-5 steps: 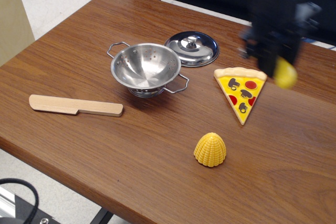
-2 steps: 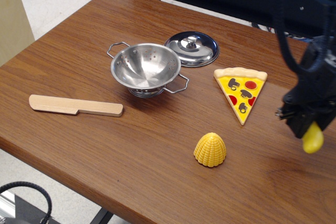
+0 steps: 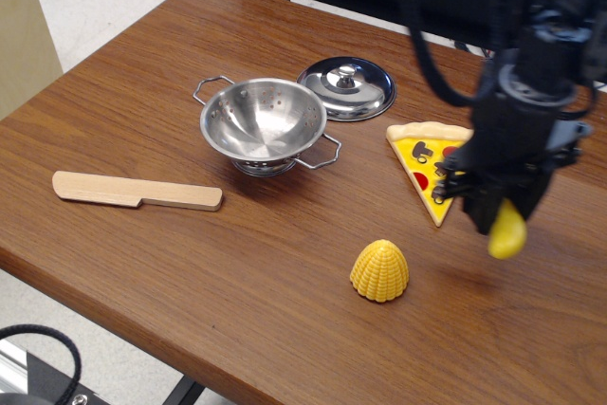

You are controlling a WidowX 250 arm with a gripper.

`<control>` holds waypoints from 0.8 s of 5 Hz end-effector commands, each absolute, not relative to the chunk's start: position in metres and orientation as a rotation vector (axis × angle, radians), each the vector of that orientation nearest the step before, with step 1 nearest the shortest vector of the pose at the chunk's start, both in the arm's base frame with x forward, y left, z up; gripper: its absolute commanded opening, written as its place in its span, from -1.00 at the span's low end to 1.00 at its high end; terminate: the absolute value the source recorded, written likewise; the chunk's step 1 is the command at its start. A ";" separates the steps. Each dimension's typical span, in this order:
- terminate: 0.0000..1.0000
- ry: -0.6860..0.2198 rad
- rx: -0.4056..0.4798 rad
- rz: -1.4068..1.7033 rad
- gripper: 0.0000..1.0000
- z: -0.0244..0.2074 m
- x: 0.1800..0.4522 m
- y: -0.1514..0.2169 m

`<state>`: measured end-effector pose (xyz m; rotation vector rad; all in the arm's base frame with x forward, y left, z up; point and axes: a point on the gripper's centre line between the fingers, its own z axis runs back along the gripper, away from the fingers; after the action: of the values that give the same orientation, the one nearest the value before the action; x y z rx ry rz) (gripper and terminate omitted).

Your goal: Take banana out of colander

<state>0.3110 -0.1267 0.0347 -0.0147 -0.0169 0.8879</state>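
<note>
No readable text, no labels, no brands, no numbers anywhere

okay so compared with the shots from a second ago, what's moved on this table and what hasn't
The black robot hand, shut on the small yellow plastic banana, swung from above the table's far right down to the right edge, then back left; it now hangs beside the pizza slice toy, hiding part of it. The banana stayed gripped throughout. The empty steel colander, round steel lid, wooden knife and ribbed yellow corn piece did not move.

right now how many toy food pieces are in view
3: the pizza slice right of the colander, the corn near the front edge, and the banana in the end effector.
</note>
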 end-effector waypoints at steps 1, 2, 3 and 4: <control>-1.00 -0.035 -0.067 0.850 1.00 0.043 0.311 -0.124; -1.00 0.009 -0.059 0.842 1.00 0.039 0.308 -0.123; -1.00 -0.014 -0.051 0.840 1.00 0.036 0.305 -0.120; -1.00 -0.024 -0.059 0.857 1.00 0.039 0.304 -0.116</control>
<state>0.2997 -0.1186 0.0216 -0.0119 0.0274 0.8579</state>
